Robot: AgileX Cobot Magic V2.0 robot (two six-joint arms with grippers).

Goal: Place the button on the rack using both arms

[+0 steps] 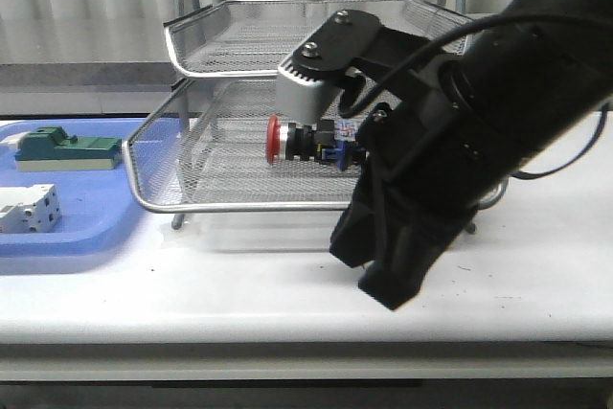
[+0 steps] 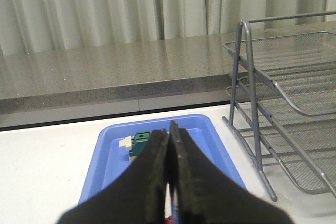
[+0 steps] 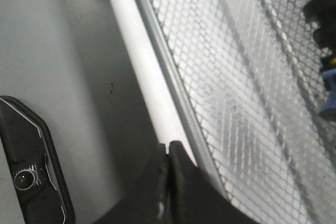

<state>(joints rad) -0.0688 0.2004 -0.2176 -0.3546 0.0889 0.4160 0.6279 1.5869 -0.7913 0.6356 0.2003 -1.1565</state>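
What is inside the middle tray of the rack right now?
The button lies in the middle tray of the rack, red head pointing left. The tray's right part is hidden behind the black arm, so anything there cannot be seen.

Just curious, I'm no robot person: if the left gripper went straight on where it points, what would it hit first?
The left gripper would probably meet the grey ledge or the wall behind the table, passing above the blue tray; depth is unclear.

Robot lab bench setup, white table [image 1: 536, 265], pale pleated curtain backdrop [image 2: 105, 9], grey speckled ledge [image 2: 105, 72] behind, blue tray [image 2: 220, 150] of small electrical parts, wire-mesh rack [image 1: 230, 184], cabled black arms [image 1: 498, 112]
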